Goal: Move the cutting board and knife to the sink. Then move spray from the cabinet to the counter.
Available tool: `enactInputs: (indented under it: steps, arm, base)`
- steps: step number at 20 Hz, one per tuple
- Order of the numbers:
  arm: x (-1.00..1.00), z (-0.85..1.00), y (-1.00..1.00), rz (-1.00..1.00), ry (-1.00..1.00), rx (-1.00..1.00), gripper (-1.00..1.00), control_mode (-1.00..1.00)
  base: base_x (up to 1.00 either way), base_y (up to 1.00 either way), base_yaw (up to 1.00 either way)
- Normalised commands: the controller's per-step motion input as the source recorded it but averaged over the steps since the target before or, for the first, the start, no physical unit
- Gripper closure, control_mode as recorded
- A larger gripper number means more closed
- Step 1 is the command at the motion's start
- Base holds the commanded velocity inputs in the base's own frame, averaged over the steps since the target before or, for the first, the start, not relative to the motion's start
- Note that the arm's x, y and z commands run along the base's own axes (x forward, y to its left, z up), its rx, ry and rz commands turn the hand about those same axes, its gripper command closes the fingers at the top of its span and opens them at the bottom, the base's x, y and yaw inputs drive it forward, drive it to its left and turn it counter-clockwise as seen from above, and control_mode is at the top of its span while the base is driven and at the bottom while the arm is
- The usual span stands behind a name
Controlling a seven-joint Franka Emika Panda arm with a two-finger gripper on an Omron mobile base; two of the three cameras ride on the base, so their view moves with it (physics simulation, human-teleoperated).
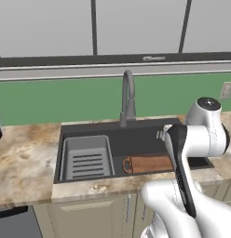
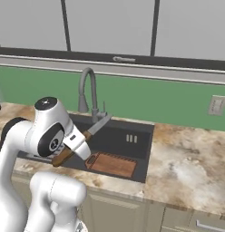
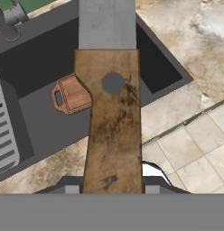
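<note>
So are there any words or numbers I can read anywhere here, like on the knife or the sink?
No readable text anywhere: none on the knife, the cutting board, the sink or the counter.
The wall outlet has no label that can be made out.

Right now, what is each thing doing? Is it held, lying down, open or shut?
knife: held in the gripper, jaws shut on its wooden handle, blade pointing over the sink.
cutting board: lying flat on the sink bottom.
faucet: upright, no water running.
wall cabinets: doors shut.
drying rack: sitting in the sink's left side.
</note>
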Motion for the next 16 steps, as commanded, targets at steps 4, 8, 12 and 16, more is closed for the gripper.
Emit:
enactInputs:
  steps: [4, 8, 12, 16]
  arm:
    - [0.0, 0.0, 0.0, 0.0, 0.0, 0.0, 1.0, 1.0]
    - [0.0, 0.0, 0.0, 0.0, 0.0, 0.0, 1.0, 1.0]
    - [0.0, 0.0, 0.0, 0.0, 0.0, 0.0, 1.0, 1.0]
    - [0.0, 0.0, 0.0, 0.0, 0.0, 0.0, 1.0, 1.0]
  base:
    - [0.27, 0.03, -0.02]
    - [0.1, 0.0, 0.0]
    - [0.07, 0.0, 0.0]
    - [0.0, 0.0, 0.0]
